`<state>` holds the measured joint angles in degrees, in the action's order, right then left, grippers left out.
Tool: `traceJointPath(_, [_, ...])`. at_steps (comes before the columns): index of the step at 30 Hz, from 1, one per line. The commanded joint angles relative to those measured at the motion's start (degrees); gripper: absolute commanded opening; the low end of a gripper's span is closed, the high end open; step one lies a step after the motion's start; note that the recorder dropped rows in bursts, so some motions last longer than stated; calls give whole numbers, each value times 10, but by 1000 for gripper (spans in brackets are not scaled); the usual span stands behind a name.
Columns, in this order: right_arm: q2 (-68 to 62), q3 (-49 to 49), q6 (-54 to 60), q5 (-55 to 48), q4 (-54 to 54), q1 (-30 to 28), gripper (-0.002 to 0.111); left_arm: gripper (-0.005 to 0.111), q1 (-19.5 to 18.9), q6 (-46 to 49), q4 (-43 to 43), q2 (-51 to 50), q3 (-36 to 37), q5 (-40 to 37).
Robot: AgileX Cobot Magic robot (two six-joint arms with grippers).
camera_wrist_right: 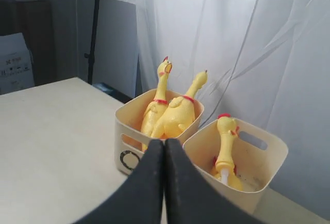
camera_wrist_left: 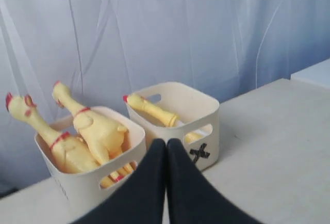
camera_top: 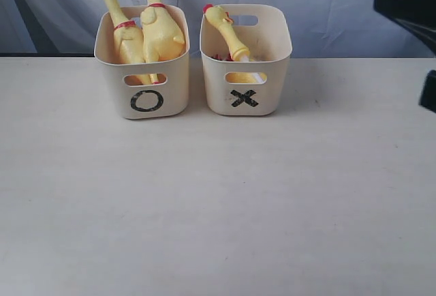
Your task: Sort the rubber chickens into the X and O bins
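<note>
Two cream bins stand side by side at the table's far edge. The O bin [camera_top: 174, 95] holds two rubber chickens [camera_top: 126, 37] [camera_top: 162, 33], heads sticking up above the rim. In the X bin [camera_top: 272, 91] one rubber chicken [camera_top: 228, 30] leans with its head over the left rim. My left gripper [camera_wrist_left: 166, 142] is shut and empty, well back from the bins, its tips in line with the gap between them. My right gripper [camera_wrist_right: 164, 142] is also shut on nothing, short of the O bin [camera_wrist_right: 124, 131] and X bin [camera_wrist_right: 268, 157].
A pale curtain [camera_top: 327, 3] hangs behind the bins. Dark parts of the right arm [camera_top: 409, 3] show at the exterior view's upper right edge. The light tabletop [camera_top: 218, 200] spreads wide in front of the bins.
</note>
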<state>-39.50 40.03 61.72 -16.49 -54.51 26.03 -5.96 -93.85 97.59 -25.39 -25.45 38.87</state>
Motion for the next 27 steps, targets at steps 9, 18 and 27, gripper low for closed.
traceJointPath(9, [244, 0, -1, -18, 0, -181, -1, 0, -32, 1, -1, 191, 3, 8])
traceJointPath(18, [395, 0, -2, -18, 0, -207, -1, 0, -50, 1, -1, 213, 3, 8])
traceJointPath(27, [395, 3, -2, -11, -2, -207, -1, 0, -52, 1, 0, 221, 3, 7])
